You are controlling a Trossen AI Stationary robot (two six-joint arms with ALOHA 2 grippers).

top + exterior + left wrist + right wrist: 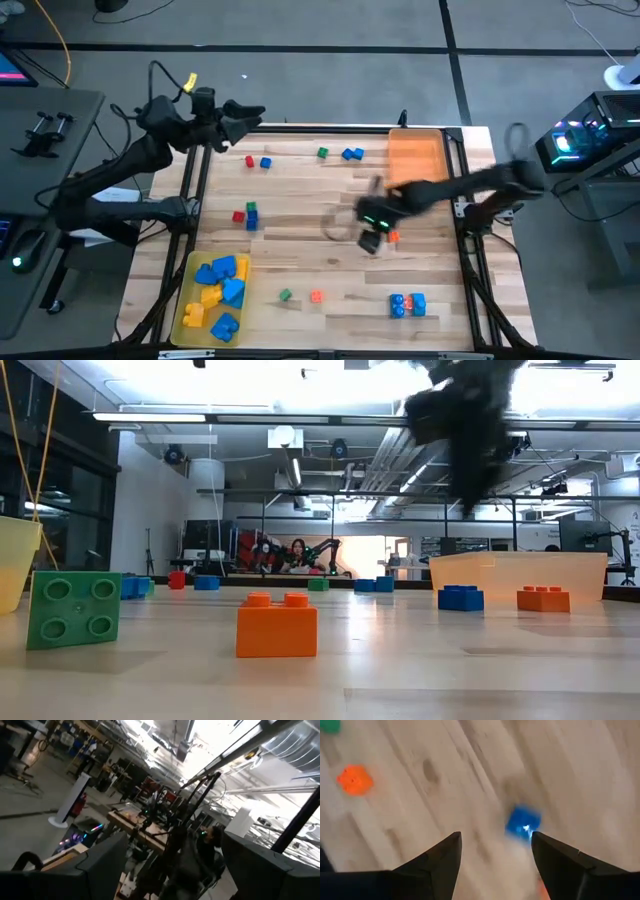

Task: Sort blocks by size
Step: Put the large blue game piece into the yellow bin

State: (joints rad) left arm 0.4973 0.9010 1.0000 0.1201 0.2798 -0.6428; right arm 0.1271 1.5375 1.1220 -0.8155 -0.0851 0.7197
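From above, the right gripper [372, 240] hangs mid-table [300, 200], beside an orange block [394, 237]; big blue and yellow blocks [221, 285] fill the yellow tray [184, 300]. The low view shows an orange brick [277, 625] nearest. The right wrist view shows wide jaws and a blue block [522, 822]. The left gripper's [250, 115] jaws: open.

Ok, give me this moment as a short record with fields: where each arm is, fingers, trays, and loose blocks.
right gripper: over table centre, fingers open, empty
left gripper: raised at the far left edge, moving
yellow tray: near left, holds large blue and yellow blocks
orange tray: far right, no blocks seen
small blocks: scattered on the table
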